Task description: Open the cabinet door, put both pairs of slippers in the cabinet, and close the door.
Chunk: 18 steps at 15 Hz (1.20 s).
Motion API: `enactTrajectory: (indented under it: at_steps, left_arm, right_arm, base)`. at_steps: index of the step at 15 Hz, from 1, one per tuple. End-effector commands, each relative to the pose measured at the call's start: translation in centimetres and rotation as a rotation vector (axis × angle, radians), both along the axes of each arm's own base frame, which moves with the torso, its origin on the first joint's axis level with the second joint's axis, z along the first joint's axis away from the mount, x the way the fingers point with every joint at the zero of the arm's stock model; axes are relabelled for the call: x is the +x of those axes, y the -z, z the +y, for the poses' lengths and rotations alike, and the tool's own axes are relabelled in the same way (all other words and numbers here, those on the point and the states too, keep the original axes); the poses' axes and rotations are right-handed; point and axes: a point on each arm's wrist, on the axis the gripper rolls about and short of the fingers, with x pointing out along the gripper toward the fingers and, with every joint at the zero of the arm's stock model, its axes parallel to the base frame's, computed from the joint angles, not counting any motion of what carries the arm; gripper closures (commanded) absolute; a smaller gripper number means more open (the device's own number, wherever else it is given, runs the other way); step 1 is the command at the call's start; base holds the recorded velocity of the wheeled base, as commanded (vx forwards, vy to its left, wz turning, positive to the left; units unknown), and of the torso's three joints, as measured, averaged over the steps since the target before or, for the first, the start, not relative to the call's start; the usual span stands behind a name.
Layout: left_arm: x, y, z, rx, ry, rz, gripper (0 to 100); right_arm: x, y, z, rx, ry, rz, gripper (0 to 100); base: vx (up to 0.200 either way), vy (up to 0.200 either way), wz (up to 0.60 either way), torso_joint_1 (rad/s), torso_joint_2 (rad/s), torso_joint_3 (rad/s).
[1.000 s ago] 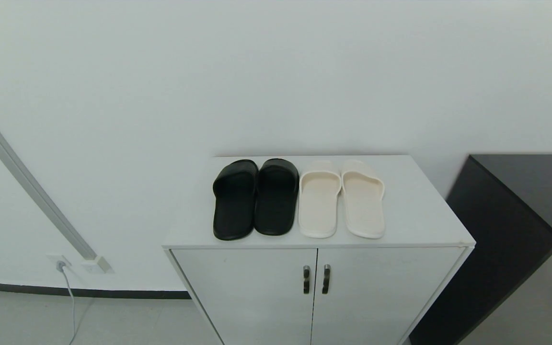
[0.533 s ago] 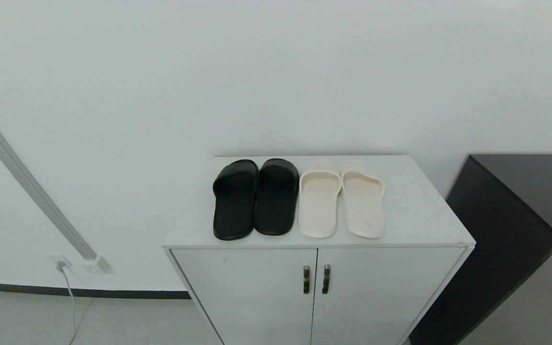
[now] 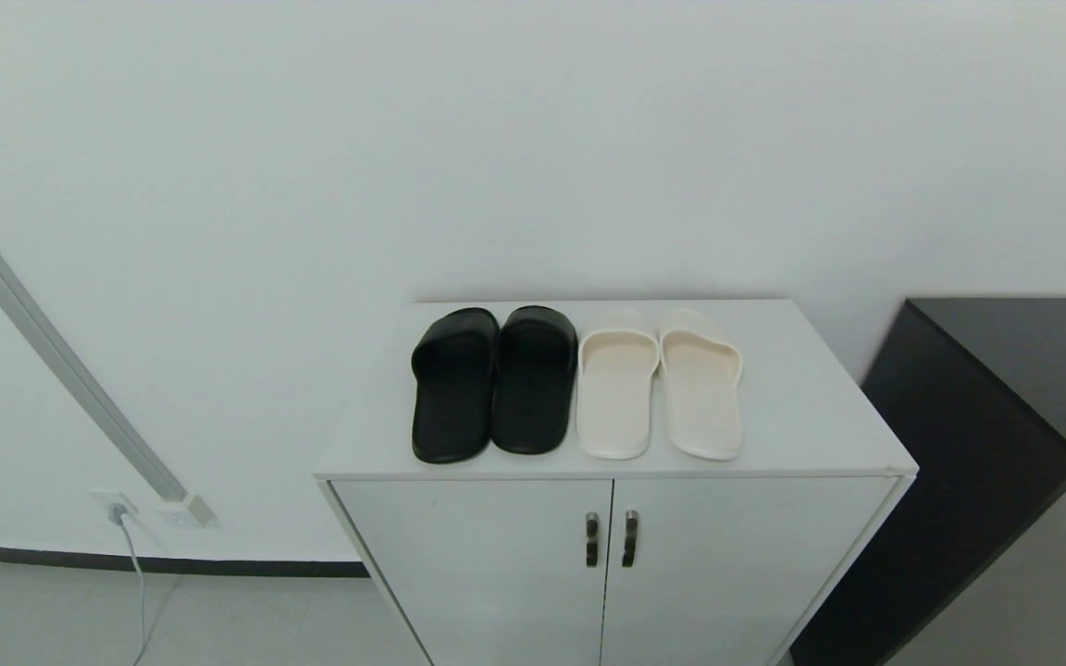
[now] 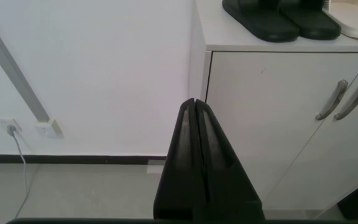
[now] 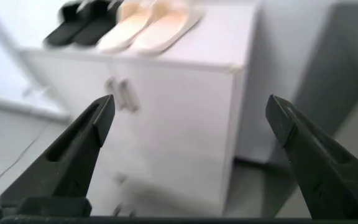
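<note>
A white cabinet [image 3: 774, 435] stands against the wall with both doors closed; two dark handles [image 3: 609, 538] meet at the middle seam. On its top lie a pair of black slippers [image 3: 493, 384] on the left and a pair of cream slippers [image 3: 660, 384] on the right, side by side. My left gripper [image 4: 196, 106] is shut, empty, low and in front of the cabinet's left corner; the black slippers [image 4: 281, 15] and handles [image 4: 344, 99] lie beyond it. My right gripper [image 5: 188, 115] is open wide and empty, facing the cabinet front [image 5: 166, 124], well short of it.
A dark cabinet [image 3: 986, 444] stands close on the right of the white one. On the left wall are a slanted grey conduit [image 3: 43, 338], a socket with a plugged cable [image 3: 117, 511] and bare floor below.
</note>
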Motion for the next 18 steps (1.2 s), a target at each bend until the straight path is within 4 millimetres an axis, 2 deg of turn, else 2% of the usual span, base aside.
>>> enactTrajectory:
  at_steps: [1, 2, 4, 6, 7, 9, 11, 16, 18]
  left_arm:
    - [0.0, 0.0, 0.0, -0.002, 0.0, 0.001, 100]
    - [0.0, 0.0, 0.0, -0.004, 0.0, 0.001, 100]
    - [0.0, 0.0, 0.0, -0.002, 0.001, 0.001, 100]
    - [0.0, 0.0, 0.0, -0.004, 0.0, 0.001, 100]
    - [0.0, 0.0, 0.0, -0.004, 0.0, 0.001, 100]
    - [0.0, 0.0, 0.0, -0.007, 0.0, 0.001, 100]
    - [0.0, 0.0, 0.0, -0.007, 0.0, 0.001, 100]
    - [0.0, 0.0, 0.0, -0.007, 0.0, 0.001, 100]
    - [0.0, 0.0, 0.0, -0.007, 0.001, 0.001, 100]
  right_arm:
    - [4.6, -1.4, 0.4, 0.005, -0.136, 0.249, 0]
    - [5.3, -1.7, 0.5, 0.001, -0.168, 0.264, 0]
    - [8.7, -2.5, 1.6, -0.005, -0.229, 0.295, 0]
    - [11.3, -2.7, 3.1, -0.05, -0.212, 0.281, 0]
    - [13.1, -3.3, 5.2, -0.047, -0.183, 0.232, 0]
    - [14.5, -4.6, 9.0, 0.009, -0.167, 0.194, 0]
    - [16.6, -5.4, 12.7, -0.021, -0.062, 0.18, 0]
    - [22.6, -5.6, 19.1, 0.0, 0.055, 0.104, 0]
    - [24.5, -4.8, 21.0, -0.019, 0.131, 0.104, 0]
  base:
    - [0.0, 0.0, 0.0, 0.0, 0.0, 0.0]
    - [0.0, 0.0, 0.0, 0.0, 0.0, 0.0]
    - [0.0, 0.0, 0.0, 0.0, 0.0, 0.0]
    - [0.0, 0.0, 0.0, 0.0, 0.0, 0.0]
    - [0.0, 0.0, 0.0, 0.0, 0.0, 0.0]
    - [0.0, 0.0, 0.0, 0.0, 0.0, 0.0]
    - [0.0, 0.0, 0.0, 0.0, 0.0, 0.0]
    - [0.0, 0.0, 0.0, 0.0, 0.0, 0.0]
    - [0.0, 0.0, 0.0, 0.0, 0.0, 0.0]
